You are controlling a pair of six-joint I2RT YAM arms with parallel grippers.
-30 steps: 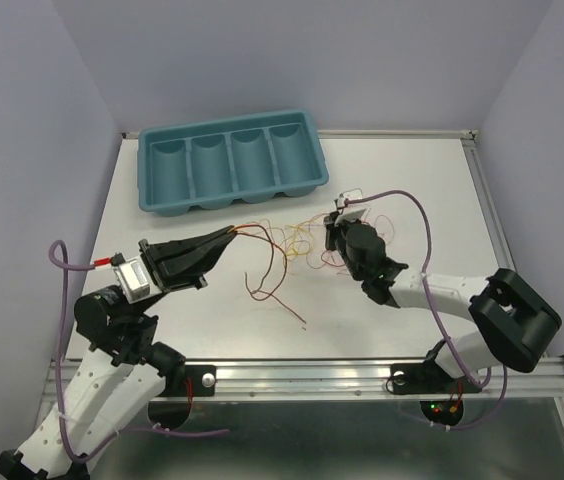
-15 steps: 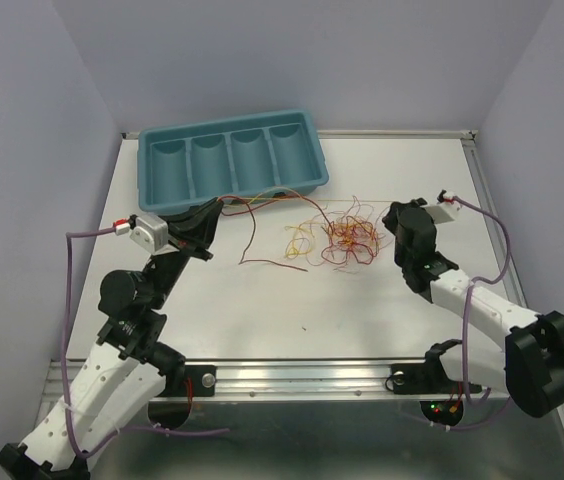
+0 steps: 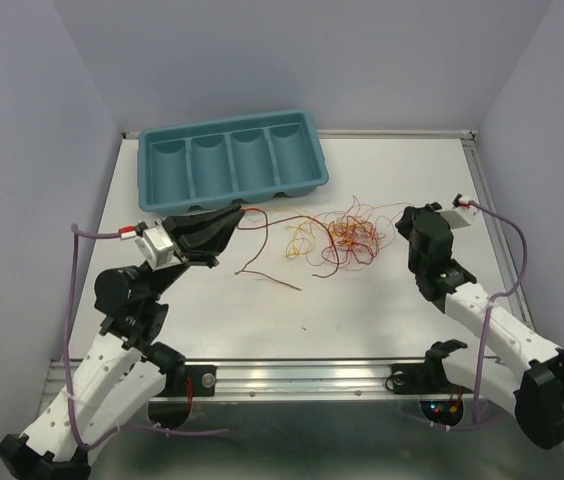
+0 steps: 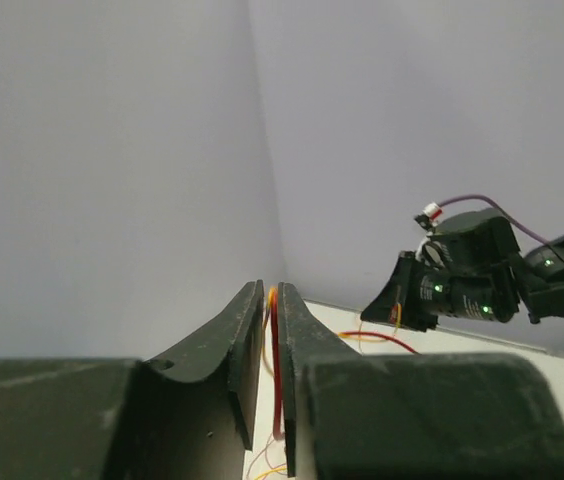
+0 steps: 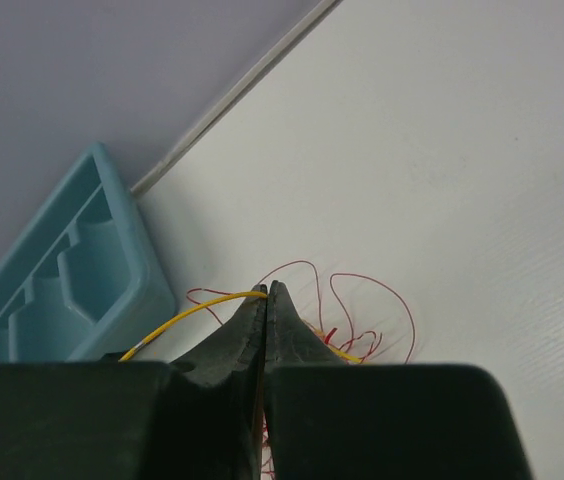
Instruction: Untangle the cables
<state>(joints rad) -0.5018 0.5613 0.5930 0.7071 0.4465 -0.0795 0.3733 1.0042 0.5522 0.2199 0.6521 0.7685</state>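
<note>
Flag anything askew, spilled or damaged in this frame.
Nothing damaged or spilled. The cables sit tangled on the table, as the task implies; the teal compartment tray lies slightly skewed to its far edge.

Tangled red-yellow cables [image 3: 337,238] mid-table

A: How is the left arm [image 3: 122,330] posed?
B: It is bent at the elbow and reached forward; the left gripper [image 4: 270,290] is seen slightly open around a red cable [image 4: 274,370].
A: And the right arm [image 3: 492,325]?
B: It is stretched forward and inward; the right gripper [image 5: 265,288] is pinched shut on a yellow cable [image 5: 192,312].
</note>
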